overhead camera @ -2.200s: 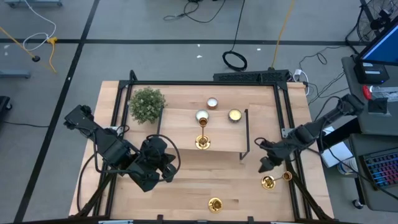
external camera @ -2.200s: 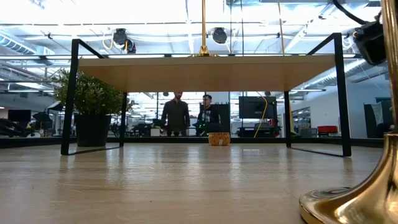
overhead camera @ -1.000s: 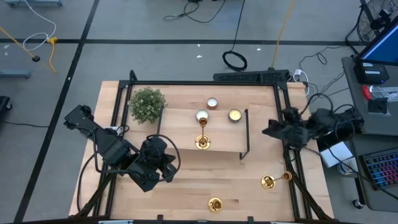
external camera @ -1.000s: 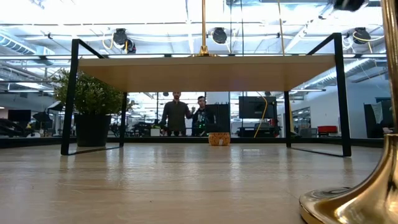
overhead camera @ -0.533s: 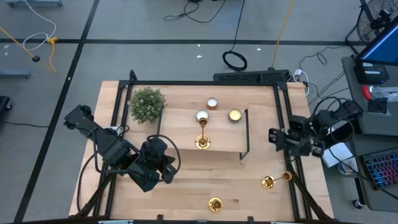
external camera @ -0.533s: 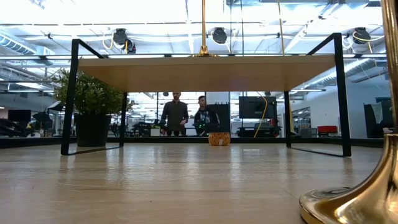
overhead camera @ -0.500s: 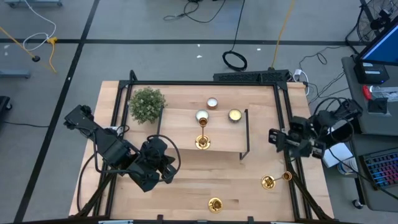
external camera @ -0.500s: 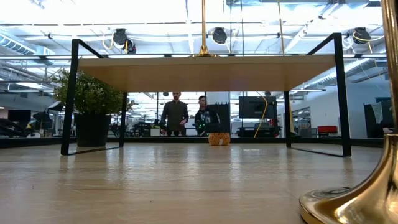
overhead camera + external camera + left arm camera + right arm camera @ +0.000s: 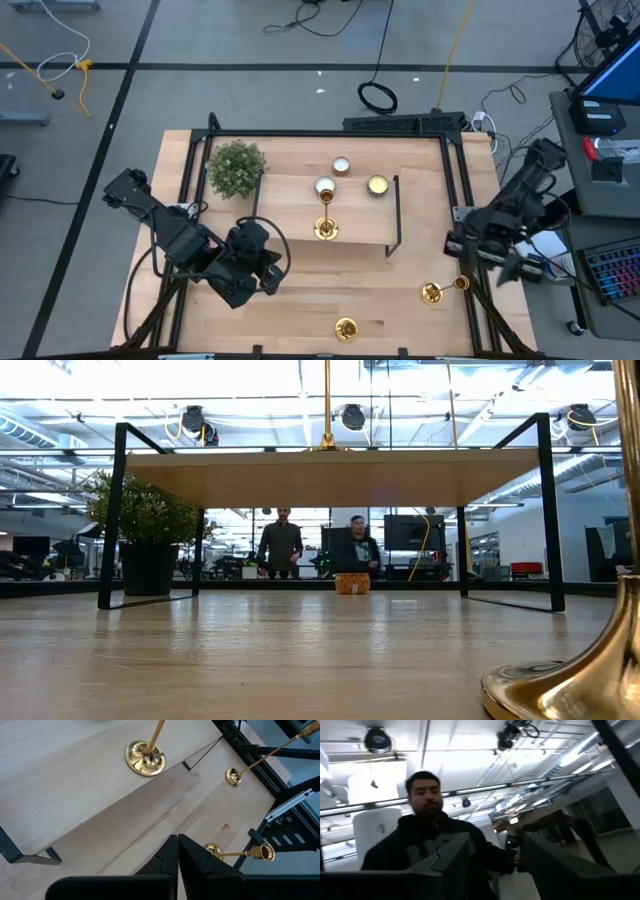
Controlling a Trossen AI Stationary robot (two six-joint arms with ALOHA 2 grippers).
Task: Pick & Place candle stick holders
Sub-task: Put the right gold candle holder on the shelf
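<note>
At the bench's right edge, my right gripper (image 9: 505, 262) hangs w/ jaws part open, empty, aimed up at the room. Nearest candle stick holder (image 9: 432, 293) stands upright just inboard, toward the front-right corner. Left gripper (image 9: 177, 865) shut, farther off.

Probably a robotics lab: floor cables (image 9: 378, 95), computer monitor (image 9: 615, 75), ceiling lights (image 9: 352, 416).
</note>
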